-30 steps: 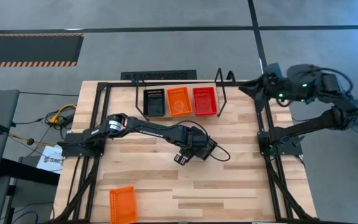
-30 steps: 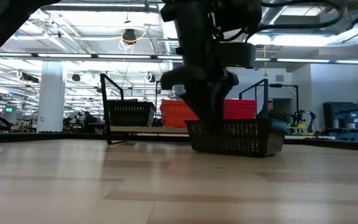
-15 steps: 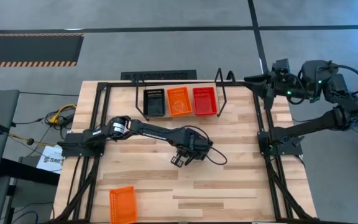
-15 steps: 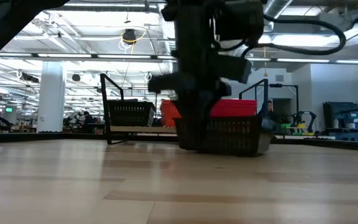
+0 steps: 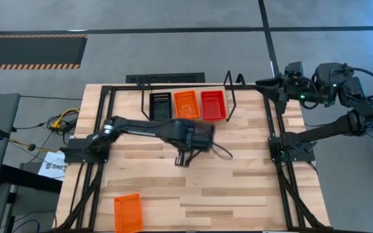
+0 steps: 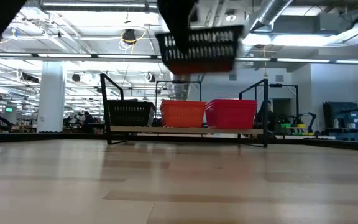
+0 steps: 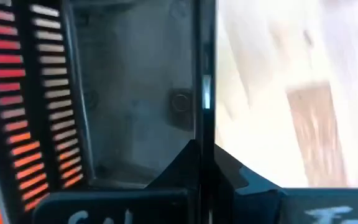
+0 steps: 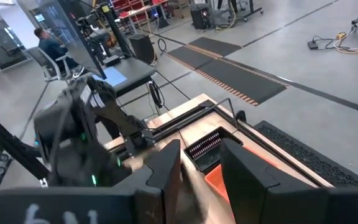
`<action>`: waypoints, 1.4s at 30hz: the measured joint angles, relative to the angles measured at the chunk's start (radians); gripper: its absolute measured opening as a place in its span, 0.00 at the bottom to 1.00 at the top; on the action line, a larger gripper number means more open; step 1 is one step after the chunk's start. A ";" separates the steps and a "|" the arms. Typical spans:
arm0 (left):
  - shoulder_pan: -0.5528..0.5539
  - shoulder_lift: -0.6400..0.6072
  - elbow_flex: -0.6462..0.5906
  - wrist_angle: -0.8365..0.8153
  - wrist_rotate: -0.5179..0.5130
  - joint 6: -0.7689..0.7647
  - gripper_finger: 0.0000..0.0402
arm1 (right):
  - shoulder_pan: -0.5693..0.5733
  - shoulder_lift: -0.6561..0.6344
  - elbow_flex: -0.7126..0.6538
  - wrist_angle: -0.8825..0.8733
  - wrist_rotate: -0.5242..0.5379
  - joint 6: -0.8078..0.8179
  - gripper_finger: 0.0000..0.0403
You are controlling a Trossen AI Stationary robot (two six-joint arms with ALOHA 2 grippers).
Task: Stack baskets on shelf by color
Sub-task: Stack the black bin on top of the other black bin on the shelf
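Black basket (image 6: 199, 51): held aloft on its wall by left gripper (image 5: 196, 134), jaws clamped, just short of shelf (image 6: 185, 129). Right gripper (image 5: 272, 86): parked aside, jaws apart. Risk: one-sided grip lets basket tilt, catching shelf frame.

I saw a wooden table (image 5: 238, 188) under me. Left of the table lay yellow cables (image 5: 62, 120) and a white paper (image 5: 52, 165). Beyond the table ran a hazard-striped floor mat (image 5: 31, 52). A seated person (image 8: 50, 42) was far off.
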 joint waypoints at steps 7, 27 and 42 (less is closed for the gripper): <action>-0.002 -0.128 -0.006 -0.047 -0.343 -0.636 0.00 | 0.000 0.001 0.000 -0.004 0.003 -0.018 0.33; 0.137 -0.150 -0.247 -0.048 -0.288 -1.135 0.00 | -0.001 0.001 0.000 -0.007 0.003 -0.169 0.30; 0.264 -0.150 -0.247 0.040 -0.244 -1.103 0.00 | -0.028 -0.017 0.000 -0.069 0.258 -0.338 0.30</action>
